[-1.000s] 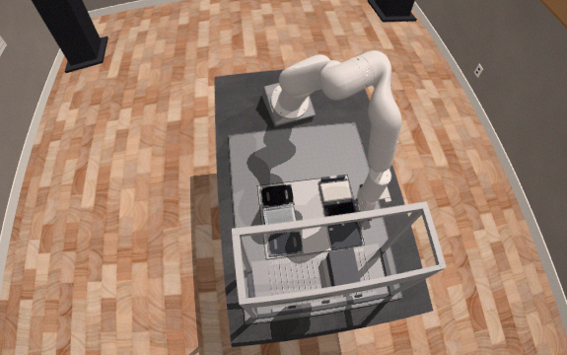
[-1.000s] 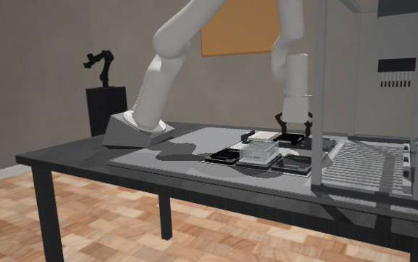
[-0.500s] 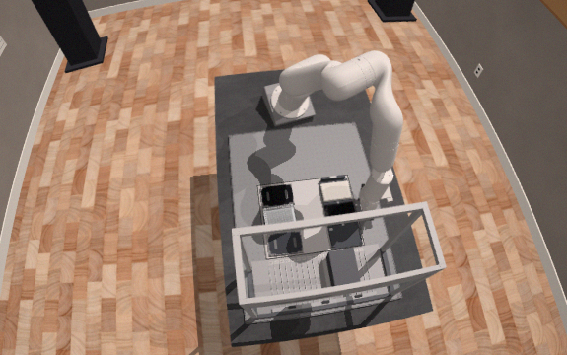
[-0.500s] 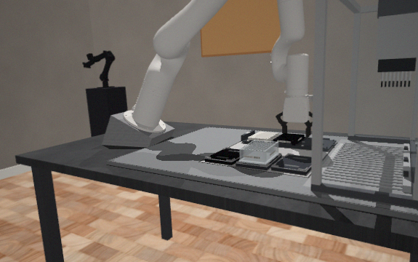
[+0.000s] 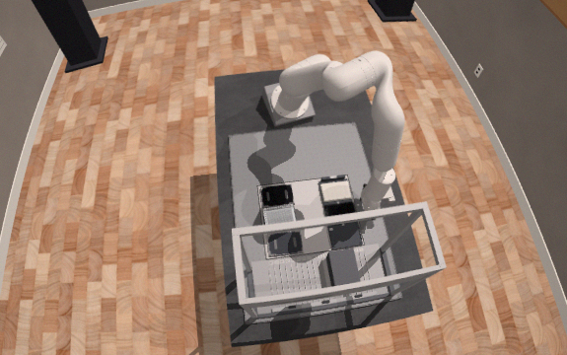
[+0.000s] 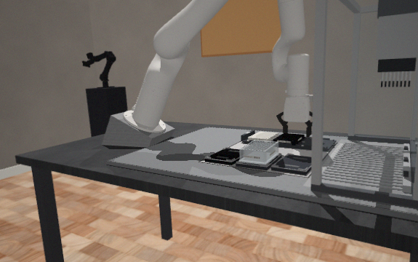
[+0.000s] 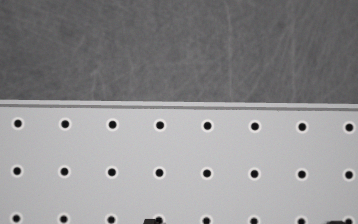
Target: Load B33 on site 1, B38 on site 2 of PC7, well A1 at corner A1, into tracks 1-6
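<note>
Seemingly, wide-open jaws hang over bare holed board.

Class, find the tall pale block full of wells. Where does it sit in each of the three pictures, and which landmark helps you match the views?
Top: the block lies left of centre, just before the white frame's near rail.
Exterior: the block stands at centre, between two dark trays, left of the frame's post.
Wrist: not in it; only a flat white plate with holes shows.
Shared landmark: the white frame, in the top and exterior views only.
</note>
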Available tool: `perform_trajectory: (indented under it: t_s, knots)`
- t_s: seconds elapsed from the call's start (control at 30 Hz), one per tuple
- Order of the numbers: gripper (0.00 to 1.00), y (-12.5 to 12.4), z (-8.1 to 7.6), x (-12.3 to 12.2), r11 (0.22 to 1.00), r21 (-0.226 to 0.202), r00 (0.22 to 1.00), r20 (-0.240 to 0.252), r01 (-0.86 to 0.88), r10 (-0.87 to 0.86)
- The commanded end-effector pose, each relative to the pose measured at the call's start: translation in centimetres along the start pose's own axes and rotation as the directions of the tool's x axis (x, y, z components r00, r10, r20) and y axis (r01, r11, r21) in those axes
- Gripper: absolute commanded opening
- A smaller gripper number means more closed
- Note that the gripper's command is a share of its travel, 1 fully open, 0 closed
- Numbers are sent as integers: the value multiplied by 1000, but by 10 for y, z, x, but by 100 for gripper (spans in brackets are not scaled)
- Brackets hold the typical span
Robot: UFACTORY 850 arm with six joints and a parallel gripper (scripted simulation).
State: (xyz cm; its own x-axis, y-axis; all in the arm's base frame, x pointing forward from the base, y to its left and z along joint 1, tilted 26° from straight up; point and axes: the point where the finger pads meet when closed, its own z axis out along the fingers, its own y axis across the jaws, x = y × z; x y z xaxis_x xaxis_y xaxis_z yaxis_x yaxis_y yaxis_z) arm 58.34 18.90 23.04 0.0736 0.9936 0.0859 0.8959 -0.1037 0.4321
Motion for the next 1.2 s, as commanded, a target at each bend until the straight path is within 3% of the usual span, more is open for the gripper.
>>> perform_trajectory:
  t_s: [0.0,0.77,1.17]
  knots:
    - [100,1,-1,3,1000,-2,1000,-1,0,0]
    - [100,1,-2,11,1000,-2,1000,-1,0,0]
    - [100,1,-22,11,1000,-2,1000,-1,0,0]
